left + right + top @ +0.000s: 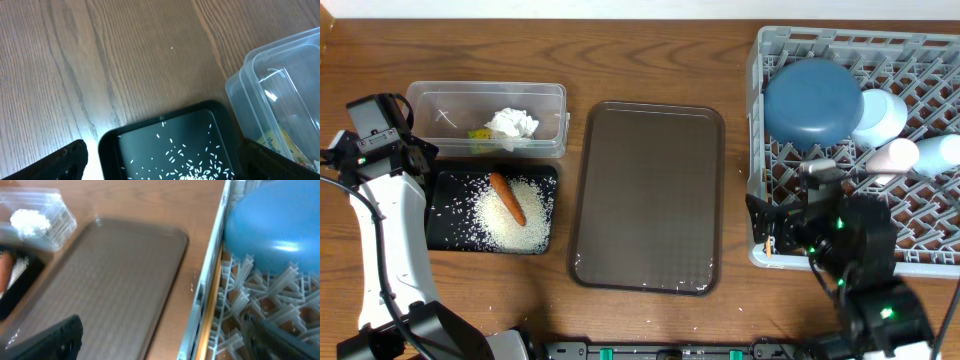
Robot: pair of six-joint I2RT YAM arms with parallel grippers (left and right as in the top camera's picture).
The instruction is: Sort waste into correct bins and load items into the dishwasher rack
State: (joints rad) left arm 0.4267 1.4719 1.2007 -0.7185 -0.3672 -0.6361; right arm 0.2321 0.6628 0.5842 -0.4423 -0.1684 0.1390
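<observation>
waste: tissue (pixel 512 123) sitting in clear tub (pixel 554 96); rice (pixel 515 225), carrot (pixel 507 197) lying in black tray (pixel 444 215)
rack (pixel 760 150): holding blue dish (pixel 813 100), bowl (pixel 882 113), cup (pixel 893 157)
chopsticks: cannot tell
left gripper (pixel 167 162), right gripper (pixel 165 342): gaping wide, gripping nothing

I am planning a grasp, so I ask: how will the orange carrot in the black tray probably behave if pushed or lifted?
The carrot looks solid, so probably stiff. Its round, tapered shape may roll sideways when pushed. It lies on loose rice, so grains would likely scatter.

Table (pixel 650 60): clear tub (pixel 485 89), blk tray (pixel 445 205), brown tray (pixel 650 190), grey rack (pixel 757 130)
</observation>
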